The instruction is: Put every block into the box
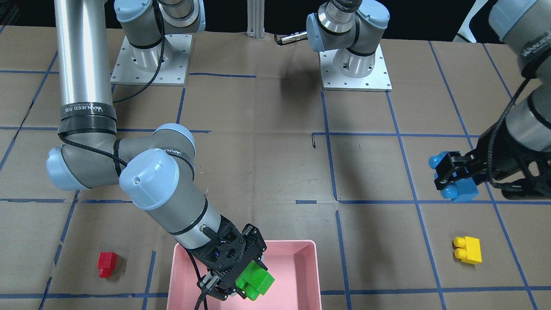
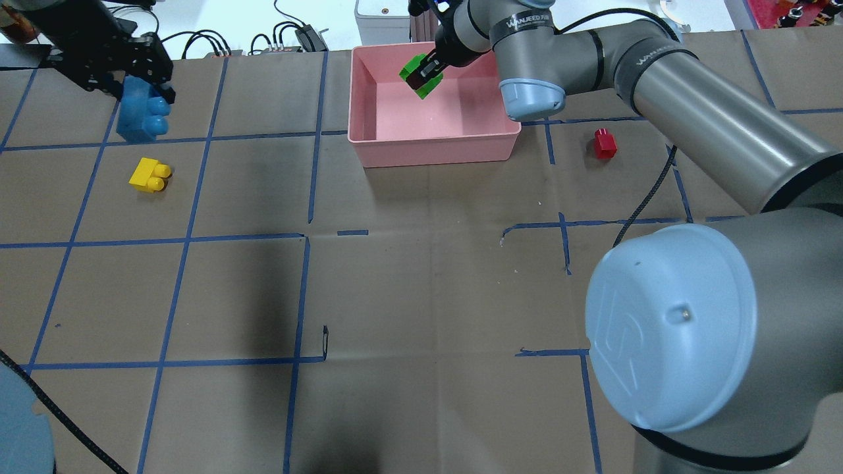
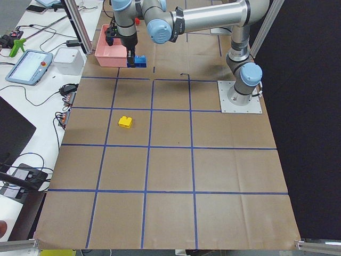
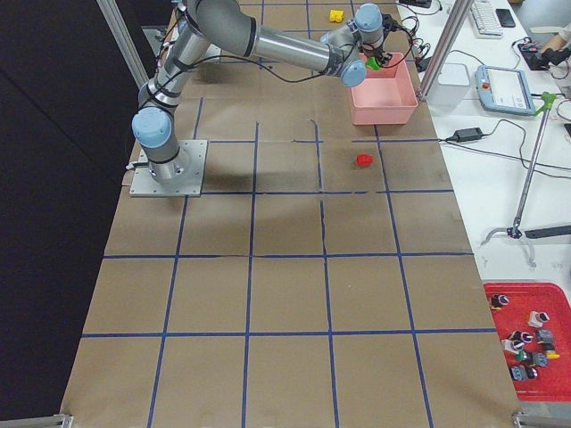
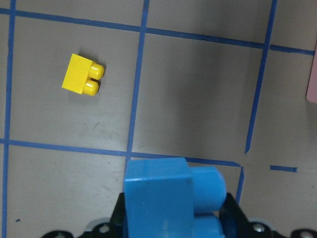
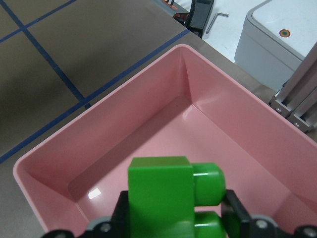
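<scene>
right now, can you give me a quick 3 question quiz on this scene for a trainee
1. True or false: the right gripper holds the green block over the box.
2. Which block is the left gripper shut on? A red, B blue, C yellow.
3. Fill in: ___ blocks lie loose on the table.
Key: 1 true. 2 B, the blue block. 3 two, the red block and the yellow block.
</scene>
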### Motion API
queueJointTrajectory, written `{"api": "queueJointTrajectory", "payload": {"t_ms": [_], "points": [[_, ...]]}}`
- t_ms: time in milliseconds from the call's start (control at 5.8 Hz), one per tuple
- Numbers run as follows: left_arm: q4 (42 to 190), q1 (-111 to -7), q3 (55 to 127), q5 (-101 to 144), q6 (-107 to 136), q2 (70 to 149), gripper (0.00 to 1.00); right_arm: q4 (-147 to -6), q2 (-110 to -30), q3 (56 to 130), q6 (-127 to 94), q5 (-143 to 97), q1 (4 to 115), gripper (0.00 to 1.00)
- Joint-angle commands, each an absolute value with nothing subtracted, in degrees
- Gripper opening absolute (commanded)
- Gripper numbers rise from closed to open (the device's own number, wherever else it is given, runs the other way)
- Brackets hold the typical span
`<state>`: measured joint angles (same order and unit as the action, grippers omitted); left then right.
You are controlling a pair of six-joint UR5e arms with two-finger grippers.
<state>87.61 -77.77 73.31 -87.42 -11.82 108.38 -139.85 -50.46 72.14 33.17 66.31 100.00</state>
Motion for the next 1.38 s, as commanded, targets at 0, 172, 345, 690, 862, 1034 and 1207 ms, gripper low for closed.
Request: {"api": "queueJointTrajectory", "payload": {"t_ms": [0,172,345,690,862,1034,1207], "points": [[84.56,-82.86,70.51,-86.93,-9.68,112.83,0.3,-139.66,-50.36,71.37,33.48,66.53,99.93,1.0],[83.94,-85.93,67.18,-86.92,-6.01,115.37,0.3,-139.66,-50.54,71.37,33.49,66.53,99.58,1.0],[84.02,-89.61,61.49,-86.92,0.29,119.14,0.3,-138.35,-52.19,72.67,33.49,70.88,98.01,1.0],[84.02,-96.91,51.63,-87.63,10.32,126.62,0.3,-118.31,-60.79,73.12,31.74,78.3,91.26,1.0],[83.15,-99.03,49.33,-87.63,14.29,129.43,0.3,-116.47,-61.17,73.21,25.2,88.14,87.58,1.0],[80.01,-101.75,48.87,-87.89,18.15,132.16,0.3,-114.98,-60.91,73.39,21.57,93.81,86.32,1.0],[76.15,-104.21,48.78,-89.46,19.41,136.36,0.3,-118.88,-60.13,77.13,19.18,94.04,84.74,0.99]]}}
